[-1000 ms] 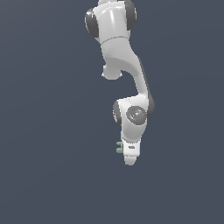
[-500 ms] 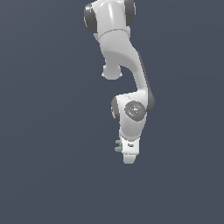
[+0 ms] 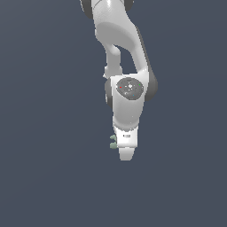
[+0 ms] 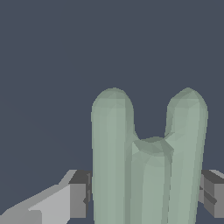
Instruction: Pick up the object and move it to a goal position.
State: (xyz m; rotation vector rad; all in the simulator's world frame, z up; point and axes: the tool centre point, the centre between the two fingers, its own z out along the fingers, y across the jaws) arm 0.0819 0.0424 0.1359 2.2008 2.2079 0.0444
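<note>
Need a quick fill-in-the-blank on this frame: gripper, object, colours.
1. The object sits between the two gripper ____.
2. The object's colour is pale ____.
3. In the exterior view, the object peeks out on the arm's ____ side.

Missing: fingers; green; left

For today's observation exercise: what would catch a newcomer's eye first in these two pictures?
The white arm hanging down the middle of the exterior view against a plain dark background stands out first. In the wrist view, the pale green object fills the foreground, its two rounded bars rising between the grey fingers of the end effector. In the exterior view only a small green bit peeks out beside it.
</note>
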